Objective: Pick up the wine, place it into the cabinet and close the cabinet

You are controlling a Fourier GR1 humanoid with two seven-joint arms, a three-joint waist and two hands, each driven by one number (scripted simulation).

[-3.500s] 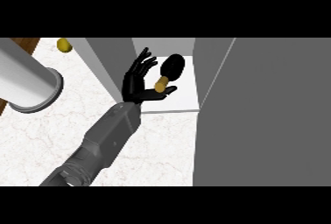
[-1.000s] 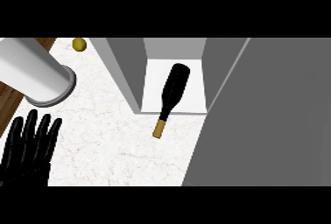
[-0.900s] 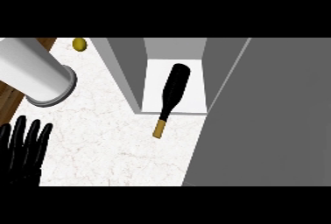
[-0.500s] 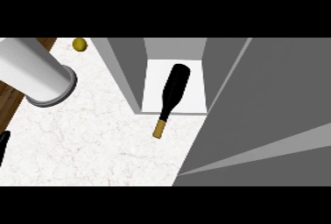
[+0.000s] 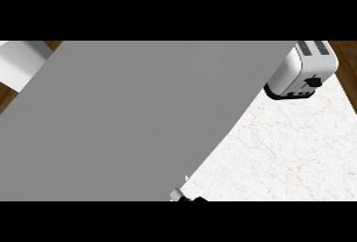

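Where the flat grey cabinet door (image 5: 140, 118) fills most of the view, the wine is hidden; toaster (image 5: 301, 71) stands upper right on the white marble bench (image 5: 279, 151); only black fingertips show at the bottom edge, state unknowable.

Evenly bright, flat light, no glare, edges crisp — faint vertical shading across the grey cabinet door (image 5: 140, 118), marble counter (image 5: 293, 151) shadowless.
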